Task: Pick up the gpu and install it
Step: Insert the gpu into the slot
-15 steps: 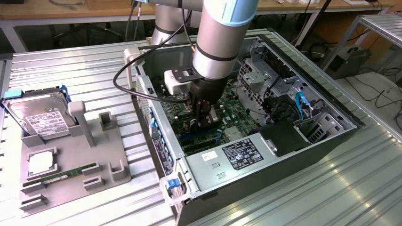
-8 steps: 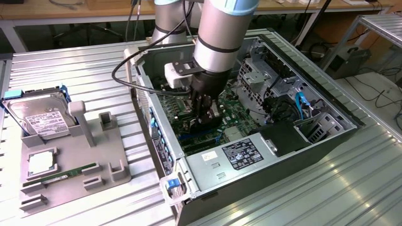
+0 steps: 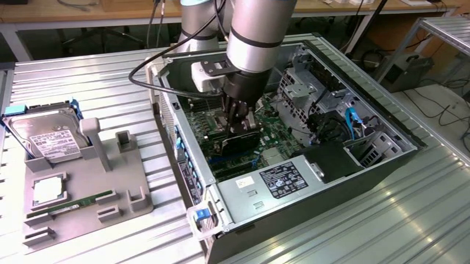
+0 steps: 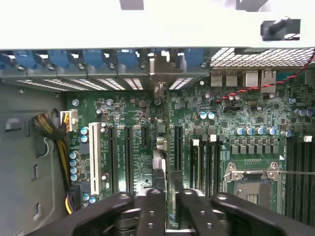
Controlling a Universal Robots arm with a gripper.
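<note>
My gripper (image 3: 245, 125) reaches down into the open computer case (image 3: 382, 159) and is shut on the gpu (image 3: 241, 144), a dark flat card held on edge just over the green motherboard (image 3: 278, 136). In the wrist view the gpu (image 4: 158, 167) shows edge-on as a thin strip between the black fingers (image 4: 151, 199). It runs from my gripper (image 4: 169, 195) to its silver bracket (image 4: 158, 73) at the case's rear slot openings. The card lies along the motherboard (image 4: 135, 123), between the black expansion slots (image 4: 178, 147). Whether its edge sits in a slot is hidden.
A grey fixture (image 3: 110, 165) on the exterior view's left carries the silver hard drive (image 3: 45, 137), a green memory stick (image 3: 74, 204) and a small silver square part (image 3: 48, 190). Inside the case are the power supply (image 3: 283, 179), a drive cage (image 3: 309, 88), blue cables (image 3: 353, 118) and the CPU socket (image 4: 251, 179).
</note>
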